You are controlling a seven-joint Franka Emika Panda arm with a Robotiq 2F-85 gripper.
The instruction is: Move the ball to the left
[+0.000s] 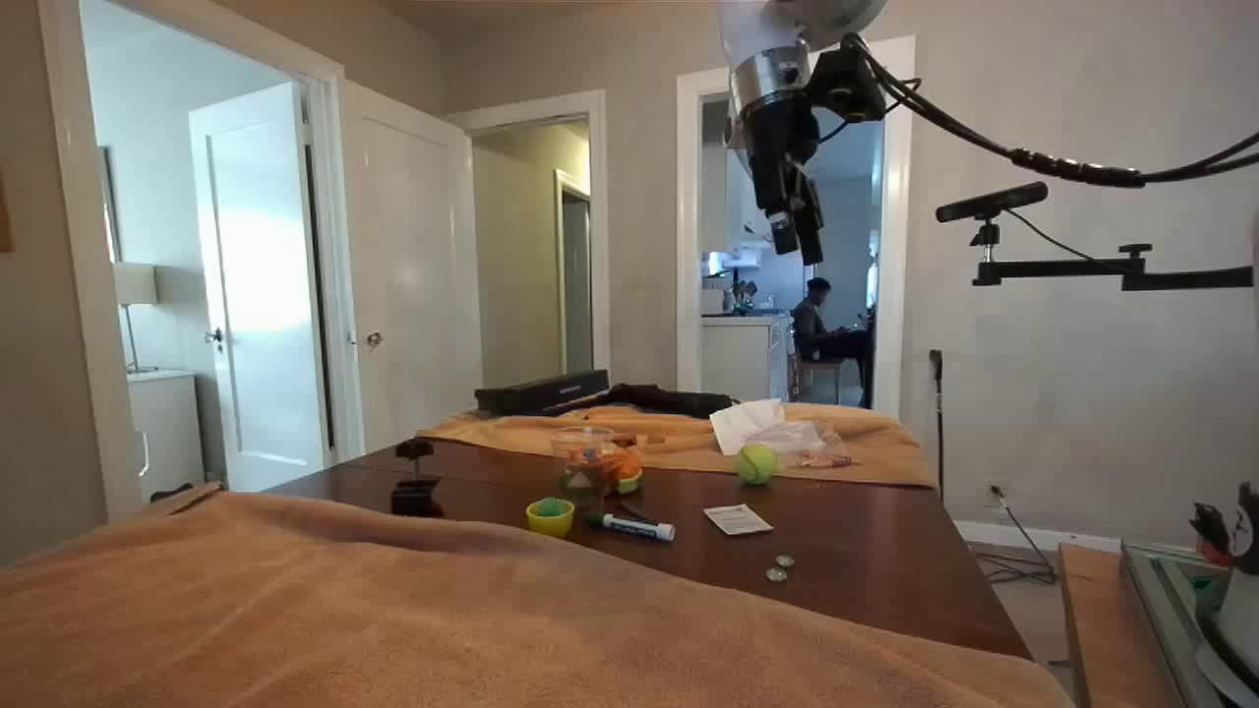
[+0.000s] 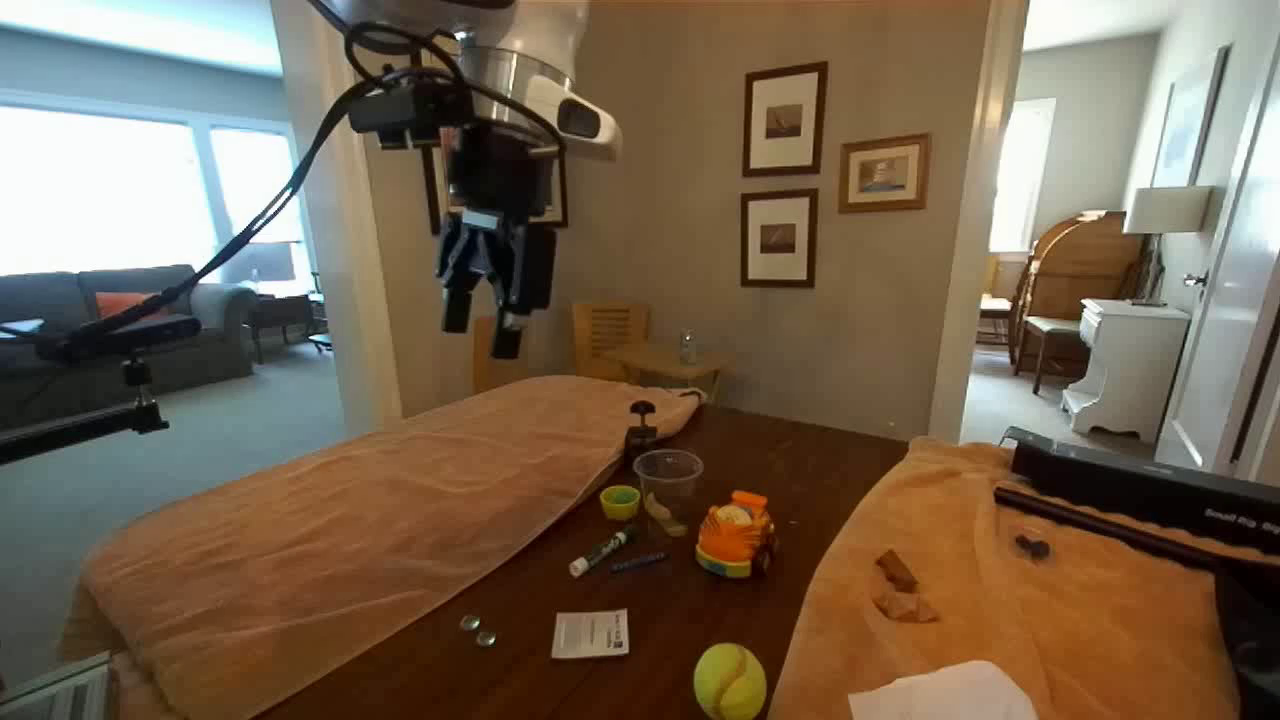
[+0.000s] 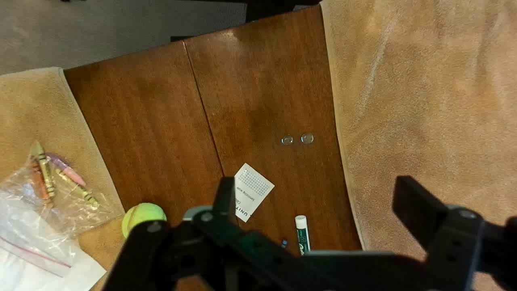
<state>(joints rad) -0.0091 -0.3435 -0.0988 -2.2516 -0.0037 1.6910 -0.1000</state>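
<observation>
The yellow-green ball point(image 1: 755, 464) rests on the table beside the edge of the far orange towel. It also shows in an exterior view at the bottom point(image 2: 730, 682). In the wrist view the ball point(image 3: 142, 216) is at the lower left, partly covered by the gripper. My gripper point(image 1: 798, 241) hangs high above the table, well clear of the ball, and also shows in an exterior view point(image 2: 482, 325). In the wrist view the fingers point(image 3: 315, 198) are wide apart with nothing between them.
A lime-green low cup point(image 2: 619, 503), a clear plastic cup point(image 2: 668, 466), an orange toy car point(image 2: 735, 540) and a marker point(image 2: 600, 555) stand or lie mid-table. A white packet point(image 1: 738, 519) lies near the ball. A black clamp point(image 2: 642, 425) stands at the table edge. Towels point(image 1: 393, 610) cover both sides.
</observation>
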